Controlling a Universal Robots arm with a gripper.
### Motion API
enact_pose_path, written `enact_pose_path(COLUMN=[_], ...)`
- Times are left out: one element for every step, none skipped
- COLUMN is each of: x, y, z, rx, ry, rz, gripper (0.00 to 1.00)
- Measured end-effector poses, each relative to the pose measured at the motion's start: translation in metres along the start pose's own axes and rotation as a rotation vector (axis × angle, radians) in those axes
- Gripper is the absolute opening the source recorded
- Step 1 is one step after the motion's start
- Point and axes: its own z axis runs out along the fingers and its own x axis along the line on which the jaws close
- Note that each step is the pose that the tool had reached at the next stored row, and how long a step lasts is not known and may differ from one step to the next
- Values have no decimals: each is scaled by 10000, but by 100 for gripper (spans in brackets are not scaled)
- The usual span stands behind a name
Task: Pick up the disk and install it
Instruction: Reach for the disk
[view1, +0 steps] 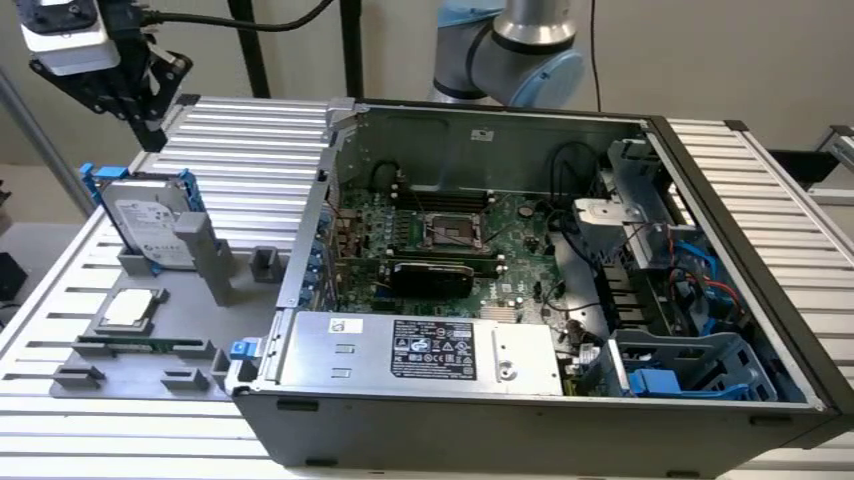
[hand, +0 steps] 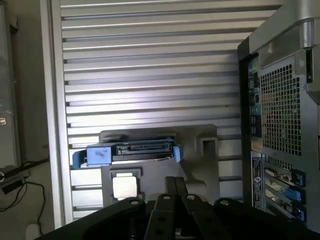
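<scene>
While tool (view1: 144, 135) hangs apart from disk (view1: 150, 228), it grips nothing.
Tool clenched, empty; disk upright in grey stand (view1: 134, 372) nr tabletop (view1: 254, 140) edge, beside PC case (view1: 534, 430).

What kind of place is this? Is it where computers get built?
Probably a robot lab or test bench for computer assembly. There is a robot arm, an open desktop computer case on a slatted metal table, and a hard disk standing in a grey holder beside the case.

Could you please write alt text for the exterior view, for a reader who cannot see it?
A robot gripper hangs above the disk, which stands upright in a grey holder on a slatted table, beside an open computer case.
</scene>
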Motion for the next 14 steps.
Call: enact_pose_path(x=[49, 93, 138, 186, 230, 274, 321, 366, 413, 459, 505, 550, 596, 642], y=[-4, -7, -10, -13, -15, -17, -17, -16, -13, -9, -4, 4, 14, 25], z=[6, 13, 20, 27, 35, 44, 54, 63, 73, 83, 91, 98, 104, 109], rx=[1, 2, 3, 5, 7, 8, 9, 11, 13, 13, 12, 12, 12, 13], ry=[0, 0, 0, 0, 1, 0, -1, 0, 0, 0, -1, -1, 0, 0], rz=[0, 0, 1, 0, -1, 0, 0, 0, 1, 0, -1, -1, 0, 1], gripper=[0, 0, 0, 0, 0, 0, 0, 0, 0, 0, 0, 0, 0, 0])
